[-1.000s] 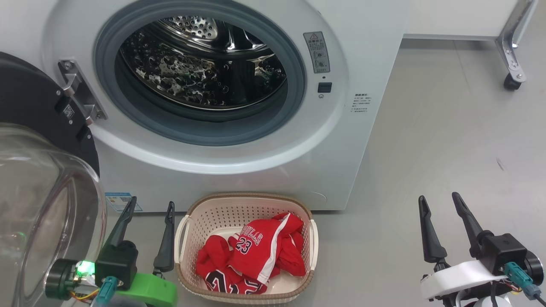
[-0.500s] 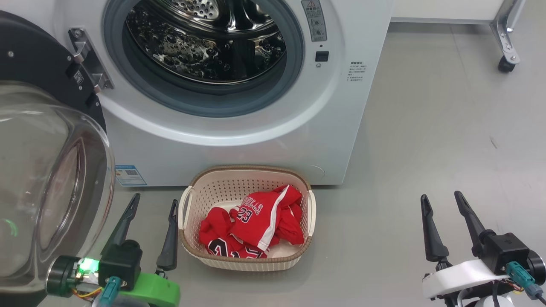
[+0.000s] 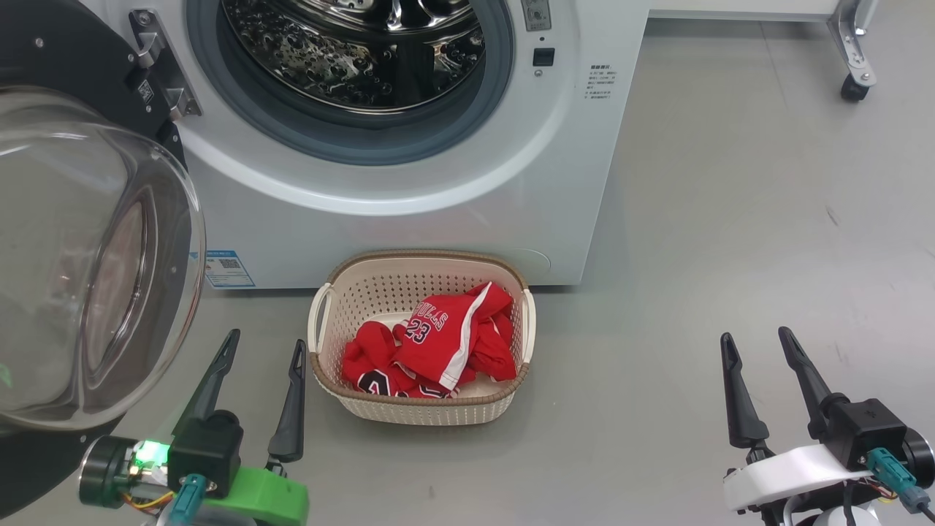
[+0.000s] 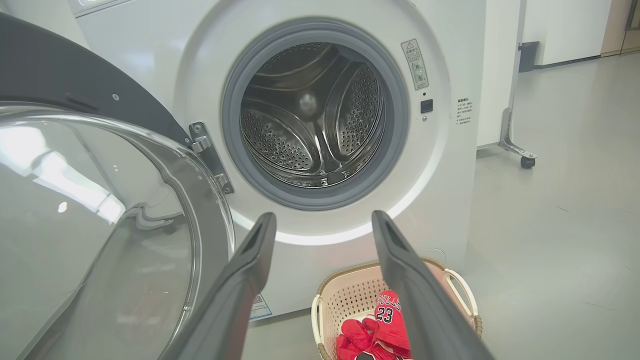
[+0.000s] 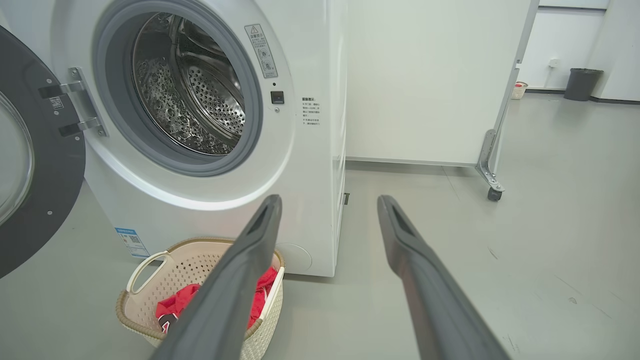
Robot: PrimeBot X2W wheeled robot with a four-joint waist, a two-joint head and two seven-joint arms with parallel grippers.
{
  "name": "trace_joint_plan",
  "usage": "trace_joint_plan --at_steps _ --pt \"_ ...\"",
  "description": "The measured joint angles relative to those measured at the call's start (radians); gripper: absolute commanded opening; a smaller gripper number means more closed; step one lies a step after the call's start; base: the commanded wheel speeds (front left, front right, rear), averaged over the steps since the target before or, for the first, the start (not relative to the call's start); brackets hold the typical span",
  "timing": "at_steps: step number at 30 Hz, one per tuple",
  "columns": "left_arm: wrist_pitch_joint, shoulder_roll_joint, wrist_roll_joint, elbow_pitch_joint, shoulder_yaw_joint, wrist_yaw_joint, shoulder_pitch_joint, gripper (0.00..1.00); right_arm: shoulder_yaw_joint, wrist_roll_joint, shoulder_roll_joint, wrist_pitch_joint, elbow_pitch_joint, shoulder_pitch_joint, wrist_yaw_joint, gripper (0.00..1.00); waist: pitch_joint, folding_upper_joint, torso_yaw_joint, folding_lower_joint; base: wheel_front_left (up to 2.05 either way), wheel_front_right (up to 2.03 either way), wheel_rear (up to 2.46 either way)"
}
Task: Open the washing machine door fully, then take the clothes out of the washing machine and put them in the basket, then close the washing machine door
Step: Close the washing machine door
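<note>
Drum [image 3: 350, 51] empty; red jerseys [image 3: 438, 343] lie in the basket [image 3: 424, 413], 6 o'clock of the washing machine [image 3: 409, 212]. At 9 o'clock the washing machine door [image 3: 88, 256] stands wide open; only closing appears left. The left gripper [image 3: 266, 340] and right gripper [image 3: 754, 334] gape, empty.

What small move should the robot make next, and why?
Probably swing the open, empty left gripper toward the washing machine door and start pushing it shut: the drum looks empty, the clothes lie in the basket, and the door stands wide open beside that gripper.
</note>
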Motion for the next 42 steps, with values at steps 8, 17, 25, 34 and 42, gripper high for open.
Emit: trace_joint_plan --at_steps 8,17,25,34,42 --pt "0.0 0.0 0.0 0.0 0.0 0.0 0.0 1.0 0.0 0.0 -0.002 0.0 0.0 0.0 0.0 1.0 -0.006 0.0 0.001 0.0 -0.51 0.51 0.0" --pt "0.001 0.0 0.0 0.0 0.0 0.0 0.0 1.0 0.0 0.0 -0.002 0.001 0.0 0.0 0.0 1.0 -0.009 0.0 0.004 0.0 -0.16 0.16 0.0" --pt "0.002 0.0 0.0 -0.001 -0.001 0.0 0.0 1.0 -0.003 0.0 -0.004 0.001 -0.004 0.0 -0.006 1.0 -0.01 0.0 0.009 0.0 0.0 0.0 0.0" --pt "0.003 0.0 0.0 -0.006 -0.012 0.0 -0.001 1.0 -0.02 0.0 -0.012 0.001 -0.018 0.0 -0.01 1.0 0.001 0.0 0.041 0.0 0.0 0.0 0.0" --pt "0.003 -0.006 0.002 -0.007 -0.013 0.0 -0.001 1.0 -0.023 0.0 -0.022 0.009 -0.029 0.001 -0.011 1.0 0.011 0.0 0.094 0.0 0.0 0.0 0.0"
